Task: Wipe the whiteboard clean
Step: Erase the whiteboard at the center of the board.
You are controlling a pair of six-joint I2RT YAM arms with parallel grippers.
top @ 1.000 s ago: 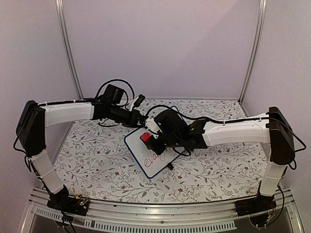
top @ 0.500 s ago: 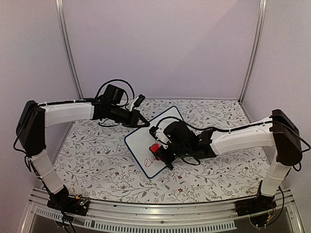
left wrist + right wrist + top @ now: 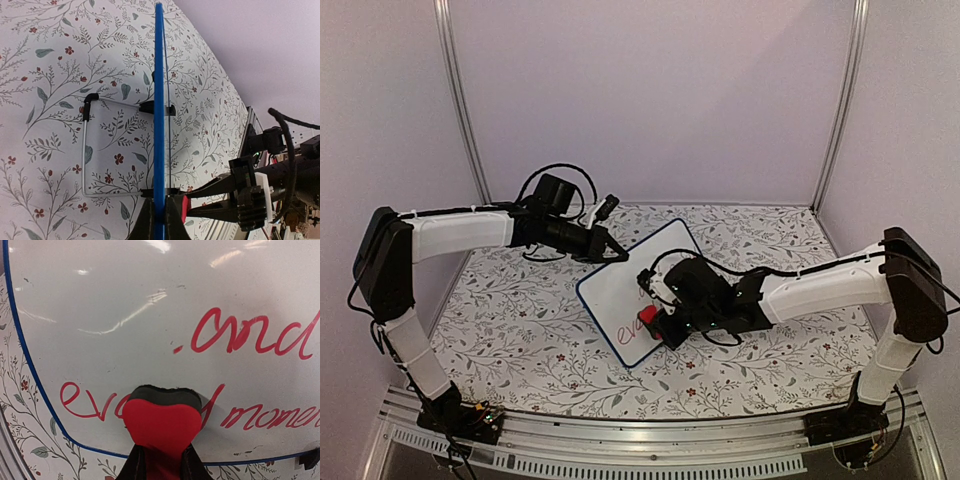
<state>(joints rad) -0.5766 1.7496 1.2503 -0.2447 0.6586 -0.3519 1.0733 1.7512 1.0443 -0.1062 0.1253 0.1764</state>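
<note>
Where legible, whiteboard (image 3: 125, 290) script (image 3: 250, 335): "and".

1. We see the whiteboard (image 3: 125, 300) cut off at the right wrist view's top and right edges; the lower red line of writing breaks off mid-word.
2. The red eraser (image 3: 161, 422) covers part of the lower line's first word.
3. From the left wrist, we get the board edge-on, its face hidden; the bottom edge crops the left jaws.
4. From above, only the start of the lower line can be read, and the right arm (image 3: 800, 290) covers the board's right corner.
</note>
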